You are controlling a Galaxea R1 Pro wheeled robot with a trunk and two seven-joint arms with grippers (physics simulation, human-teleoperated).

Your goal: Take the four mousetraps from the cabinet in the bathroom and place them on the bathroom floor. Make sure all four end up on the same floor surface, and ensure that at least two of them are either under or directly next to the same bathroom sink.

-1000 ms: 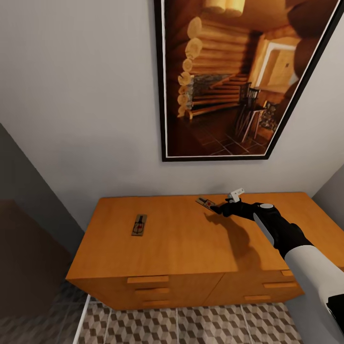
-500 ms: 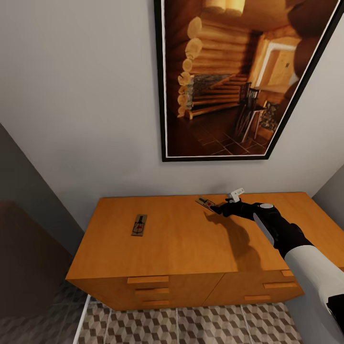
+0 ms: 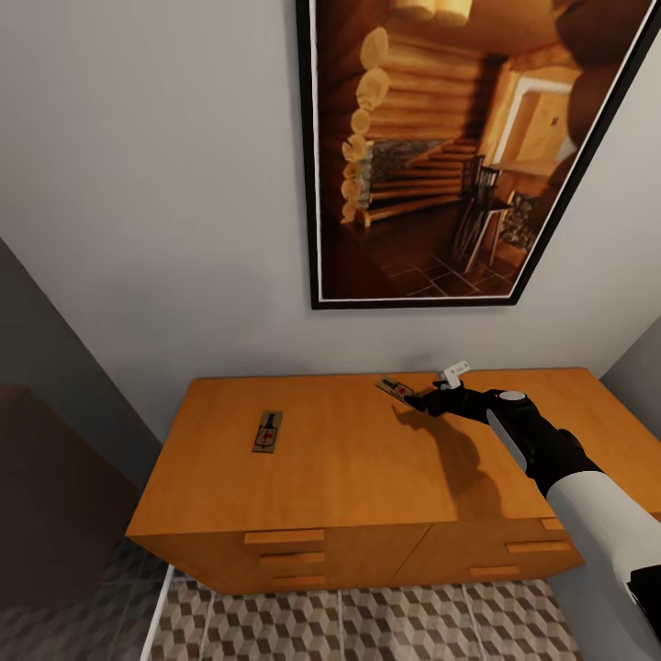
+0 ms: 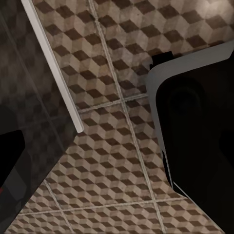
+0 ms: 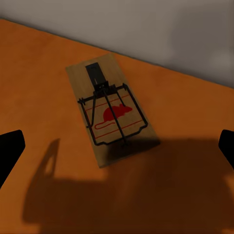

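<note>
My right gripper (image 3: 415, 399) hovers, fingers spread, over a flat brown wooden mousetrap (image 5: 111, 114) on the orange-brown wooden cabinet (image 3: 349, 468); left gripper's fingers, I cannot tell.

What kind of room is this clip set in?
Probably a home interior, possibly a bathroom: a low wooden cabinet against a grey wall, a framed picture above it, cube-patterned floor tiles. No sink or tub here confirms it.
</note>
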